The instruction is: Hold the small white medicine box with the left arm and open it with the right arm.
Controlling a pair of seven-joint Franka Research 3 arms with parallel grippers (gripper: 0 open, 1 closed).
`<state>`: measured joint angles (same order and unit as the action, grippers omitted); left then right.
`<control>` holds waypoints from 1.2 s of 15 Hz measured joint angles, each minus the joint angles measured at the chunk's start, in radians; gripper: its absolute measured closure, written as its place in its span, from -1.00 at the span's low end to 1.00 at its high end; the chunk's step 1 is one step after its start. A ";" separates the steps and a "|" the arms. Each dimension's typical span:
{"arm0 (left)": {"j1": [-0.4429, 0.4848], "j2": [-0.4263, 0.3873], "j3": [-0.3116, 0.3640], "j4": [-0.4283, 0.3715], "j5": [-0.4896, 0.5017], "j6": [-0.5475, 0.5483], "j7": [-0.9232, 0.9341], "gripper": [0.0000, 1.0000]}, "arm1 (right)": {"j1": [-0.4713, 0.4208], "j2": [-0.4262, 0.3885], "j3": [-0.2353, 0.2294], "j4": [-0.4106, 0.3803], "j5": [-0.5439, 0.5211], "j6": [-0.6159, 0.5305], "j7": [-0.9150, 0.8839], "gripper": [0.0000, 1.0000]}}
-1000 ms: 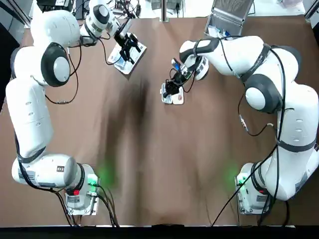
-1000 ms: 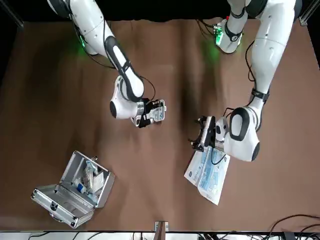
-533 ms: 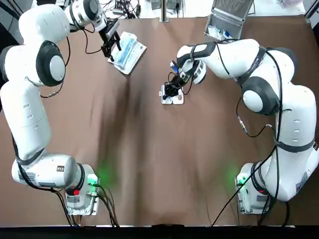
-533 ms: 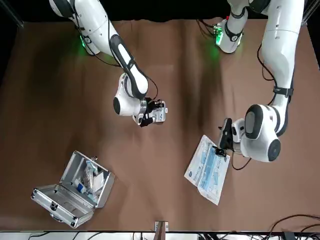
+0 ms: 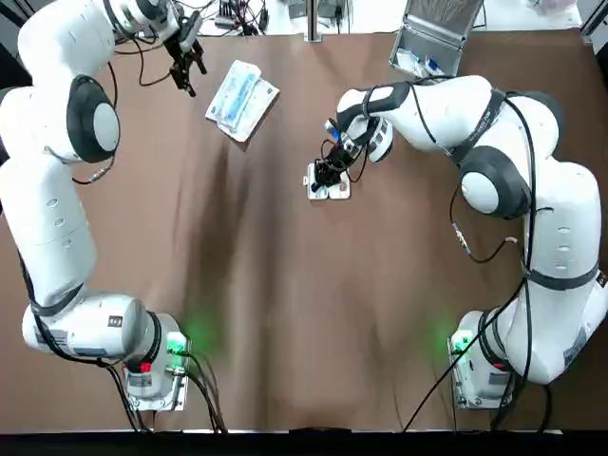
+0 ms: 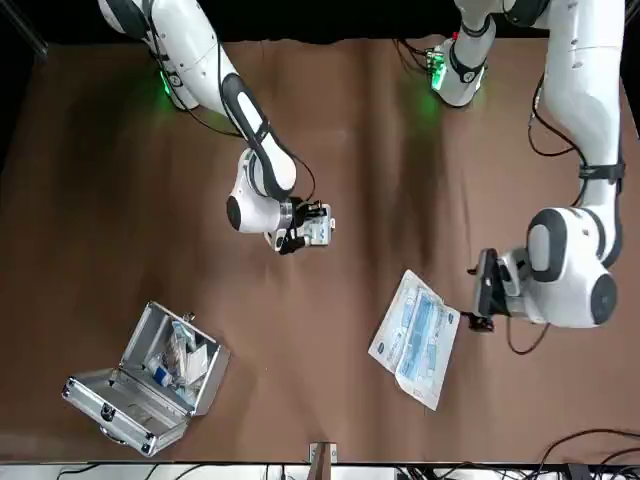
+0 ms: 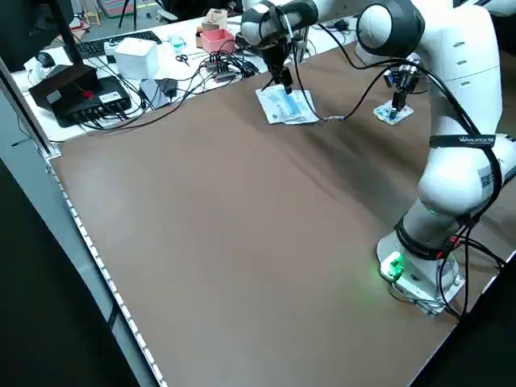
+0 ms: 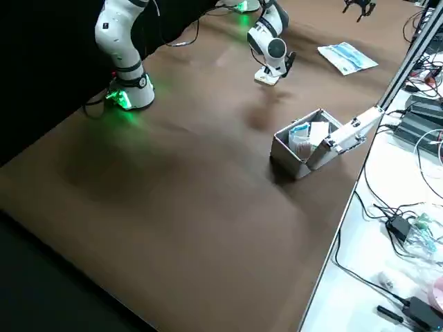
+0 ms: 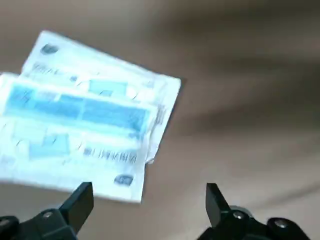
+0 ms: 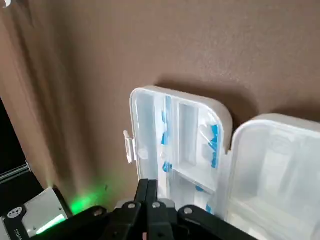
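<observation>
The small white medicine box [image 5: 328, 183] lies open on the brown table, its compartment tray [image 10: 175, 135] and lid [image 10: 280, 160] spread flat side by side. My right gripper [image 5: 325, 169] stands directly over it, fingers shut together, tips [image 10: 150, 186] at the tray's near edge. My left gripper [image 5: 187, 65] is far off at the table's back left, open and holding nothing [image 9: 147, 194]. From the front, the box [image 6: 316, 228] sits under the right gripper [image 6: 290, 238], with the left gripper [image 6: 485, 292] well apart from it.
Blue-and-white packets [image 5: 242, 99] lie flat just beside the left gripper. An open metal case [image 5: 427, 43] with supplies stands at the back right. Cables and devices crowd the bench [image 7: 121, 72] beyond the table's far edge.
My left gripper has swung off the blue-and-white packets toward the back-left corner, leaving them on the table. The right gripper has stayed over the open box.
</observation>
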<state>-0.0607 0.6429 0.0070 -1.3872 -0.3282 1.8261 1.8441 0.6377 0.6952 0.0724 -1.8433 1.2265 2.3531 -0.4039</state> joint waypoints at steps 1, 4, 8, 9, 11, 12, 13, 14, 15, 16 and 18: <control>0.002 -0.008 0.005 0.005 0.000 0.000 -0.054 -0.99 | 0.000 0.000 0.000 0.000 0.000 0.000 0.000 0.98; 0.011 -0.037 0.010 0.007 0.000 0.000 -0.309 -0.99 | 0.000 0.000 -0.005 0.006 0.000 0.000 0.001 0.98; 0.024 -0.068 0.014 0.007 0.000 0.000 -0.692 -0.99 | -0.024 -0.007 -0.023 0.024 -0.035 -0.048 0.009 0.98; 0.024 -0.073 0.016 0.007 0.000 0.000 -0.777 -0.99 | -0.035 -0.009 -0.030 0.029 -0.063 -0.072 0.024 0.98; 0.024 -0.084 0.019 0.007 0.000 0.000 -0.933 -0.99 | -0.053 -0.012 -0.053 0.052 -0.139 -0.140 0.073 0.98; 0.021 -0.097 0.020 0.008 0.001 0.000 -1.087 -0.99 | -0.060 -0.016 -0.099 0.095 -0.189 -0.254 0.121 0.98; 0.019 -0.104 0.021 0.008 0.003 0.000 -1.167 -0.99 | -0.062 -0.018 -0.127 0.119 -0.206 -0.314 0.135 0.98; 0.017 -0.110 0.021 0.008 0.008 0.000 -1.244 -0.99 | -0.063 -0.020 -0.158 0.143 -0.226 -0.372 0.146 0.98; 0.016 -0.116 0.021 0.008 0.013 0.000 -1.310 -0.99 | -0.064 -0.023 -0.188 0.167 -0.250 -0.428 0.156 0.98; 0.014 -0.123 0.021 0.008 0.024 0.000 -1.365 -0.99 | -0.066 -0.025 -0.216 0.190 -0.274 -0.480 0.167 0.98; 0.012 -0.139 0.021 0.009 0.069 0.000 -1.450 -0.99 | -0.068 -0.029 -0.267 0.239 -0.320 -0.578 0.198 0.98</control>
<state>-0.0490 0.5037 0.0284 -1.3781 -0.2588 1.8259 0.3943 0.5698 0.6657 -0.1950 -1.6039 0.9067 1.7756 -0.2056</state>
